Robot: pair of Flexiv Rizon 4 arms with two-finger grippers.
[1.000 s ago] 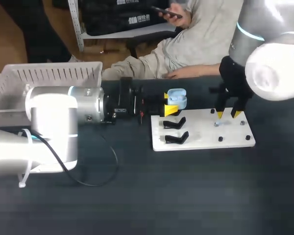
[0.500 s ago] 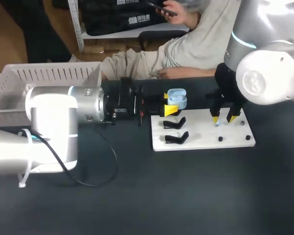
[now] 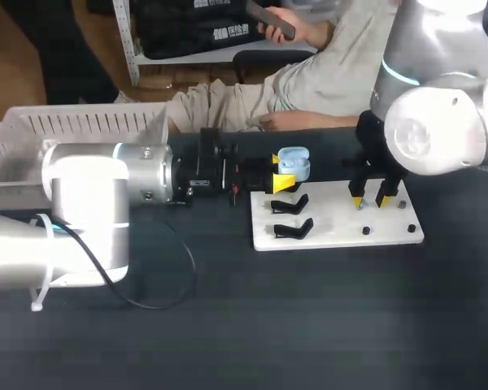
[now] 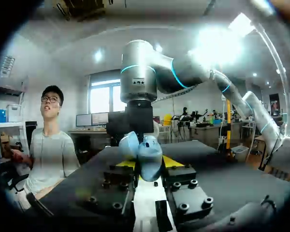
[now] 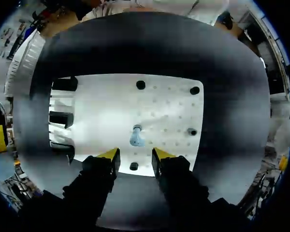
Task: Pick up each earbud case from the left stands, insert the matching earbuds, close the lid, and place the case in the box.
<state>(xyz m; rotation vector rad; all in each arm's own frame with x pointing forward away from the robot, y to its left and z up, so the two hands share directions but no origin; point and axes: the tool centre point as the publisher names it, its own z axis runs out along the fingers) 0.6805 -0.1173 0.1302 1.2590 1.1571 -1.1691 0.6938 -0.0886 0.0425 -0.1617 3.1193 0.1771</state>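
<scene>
My left gripper reaches in level from the left and is shut on a light blue earbud case with its lid up, held above the white board's back left corner. In the left wrist view the case sits between the yellow tips. My right gripper hangs open, pointing down over the board's right half. In the right wrist view a light blue earbud stands on the board just ahead of the gap between the open fingers. Three empty black stands remain on the board's left side.
A white slatted basket stands at the back left, behind my left arm. A black cable loops over the dark table in front of that arm. Small black pegs dot the board near the earbud.
My right gripper has shifted a little left and come lower over the board, nearer the earbud. The left arm and the case have stayed put.
</scene>
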